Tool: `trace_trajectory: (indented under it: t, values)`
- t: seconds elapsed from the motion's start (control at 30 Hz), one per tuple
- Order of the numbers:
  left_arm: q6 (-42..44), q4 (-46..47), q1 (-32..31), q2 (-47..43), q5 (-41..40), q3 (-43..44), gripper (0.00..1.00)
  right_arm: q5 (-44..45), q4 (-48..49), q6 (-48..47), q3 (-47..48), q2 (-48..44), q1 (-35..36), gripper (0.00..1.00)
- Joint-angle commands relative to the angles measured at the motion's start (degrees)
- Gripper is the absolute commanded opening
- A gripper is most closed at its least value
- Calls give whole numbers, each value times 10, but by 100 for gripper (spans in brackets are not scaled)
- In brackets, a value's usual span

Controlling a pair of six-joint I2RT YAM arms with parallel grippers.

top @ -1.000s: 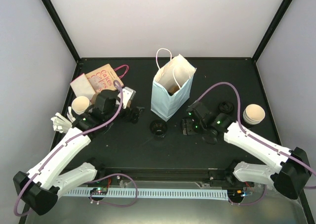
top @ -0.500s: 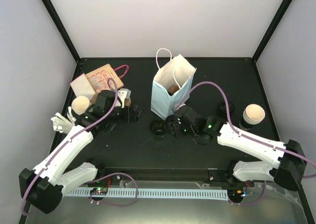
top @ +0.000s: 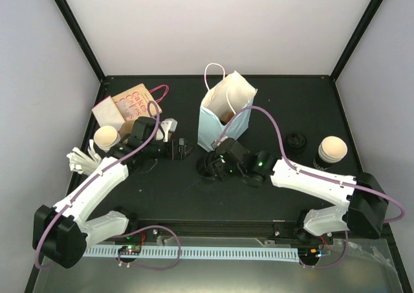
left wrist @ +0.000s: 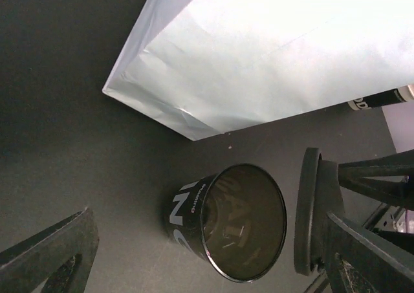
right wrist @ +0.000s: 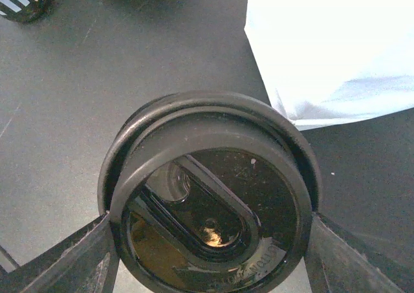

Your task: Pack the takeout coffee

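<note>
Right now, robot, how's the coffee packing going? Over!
Left gripper open, empty, beside cup. Right gripper shut on lid, held over the open cup, not yet on. Blue bag close beside; nothing between lid and cup.

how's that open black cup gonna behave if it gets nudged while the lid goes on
The black cup looks empty, so it is probably light and easy to shove or tip. Nothing grips it, so it would likely slide. Its thin open rim may flex under the lid.

The cup stands before the bag, the lid just above it.
</note>
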Motion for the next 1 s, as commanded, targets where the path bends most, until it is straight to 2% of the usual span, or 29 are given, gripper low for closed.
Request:
trace_trajectory:
  t: [0.0,0.67,0.97]
  values:
    - [-29,48,4,17,43,-14,95,10,21,-21,23,18,8,75]
    - [-43,75,5,53,72,-40,78,7,43,-41,47,76,15,75]
    - [-47,84,5,61,76,-55,76,2,38,-48,58,100,16,75]
